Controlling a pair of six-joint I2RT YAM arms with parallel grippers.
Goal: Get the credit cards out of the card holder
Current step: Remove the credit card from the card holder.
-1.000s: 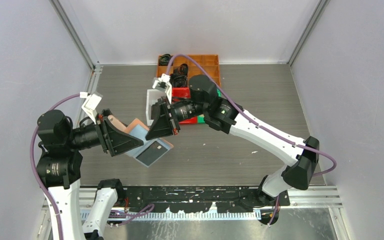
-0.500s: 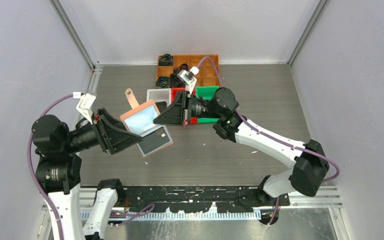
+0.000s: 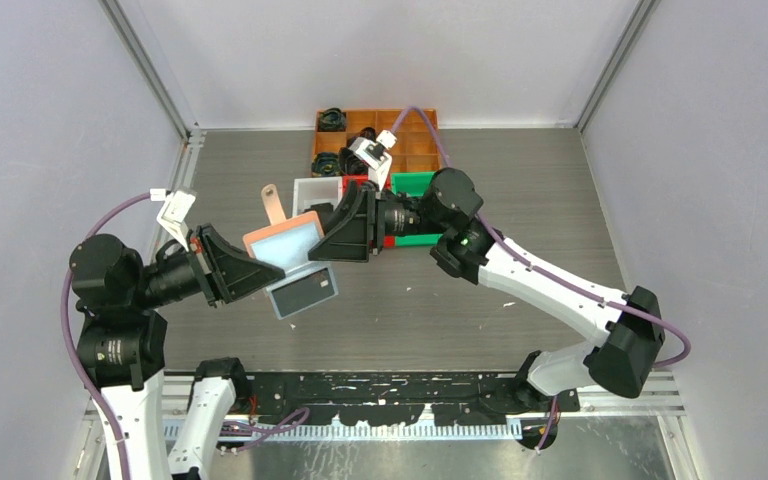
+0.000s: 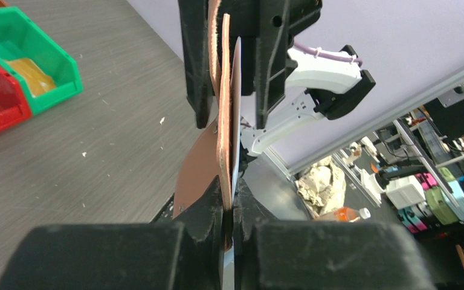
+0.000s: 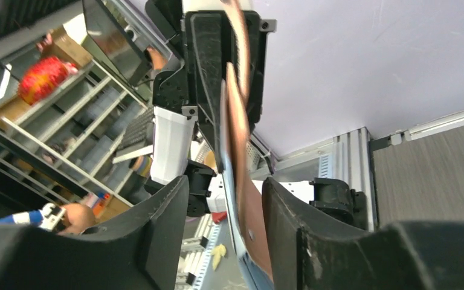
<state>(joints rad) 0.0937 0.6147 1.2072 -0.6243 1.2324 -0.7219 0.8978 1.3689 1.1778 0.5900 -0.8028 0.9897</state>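
The card holder [image 3: 282,243], tan-pink with a grey-blue face and a strap tab, hangs in the air above the table's middle left. My left gripper [image 3: 258,270] is shut on its lower left edge; in the left wrist view the jaws pinch the thin tan edge [image 4: 224,151]. A dark panel is set in the holder's lower flap. My right gripper [image 3: 323,245] is open, its fingers astride the holder's right edge [image 5: 241,151] without closing on it. An orange-yellow flat piece [image 4: 33,71] lies in the green bin.
Behind the holder stand a white bin [image 3: 315,190], a red bin [image 3: 360,184] and a green bin [image 3: 416,185]. An orange tray [image 3: 410,135] with black coiled bundles sits at the back. Grey walls close in left and right.
My right gripper, shut on the holder a second ago, has opened. My left gripper has stayed closed on the holder's opposite edge. The holder tilted and rose slightly.
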